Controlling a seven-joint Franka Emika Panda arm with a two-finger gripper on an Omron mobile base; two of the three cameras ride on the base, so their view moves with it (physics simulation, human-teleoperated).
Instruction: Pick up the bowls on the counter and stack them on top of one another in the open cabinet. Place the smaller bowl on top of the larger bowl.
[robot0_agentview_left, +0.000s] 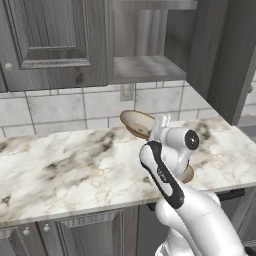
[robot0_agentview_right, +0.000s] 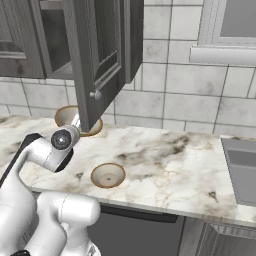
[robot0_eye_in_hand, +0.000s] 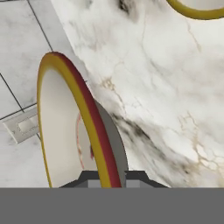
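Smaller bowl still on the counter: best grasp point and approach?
Pinch the rim of the smaller bowl from straight above, one finger inside, one outside. It sits upright and open on the counter, shallow, with thin walls. The gripper already holds the larger bowl that way.

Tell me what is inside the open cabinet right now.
The open cabinet shows a bare grey shelf, no bowl on it yet. The larger bowl is gripped by its rim above the counter; the smaller bowl sits on it. The cabinet's upper part is out of frame.

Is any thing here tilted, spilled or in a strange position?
Only the larger bowl: it is tilted, lifted above the counter, its rim pinched in the shut hand. The smaller bowl sits flat. Nothing spilled.
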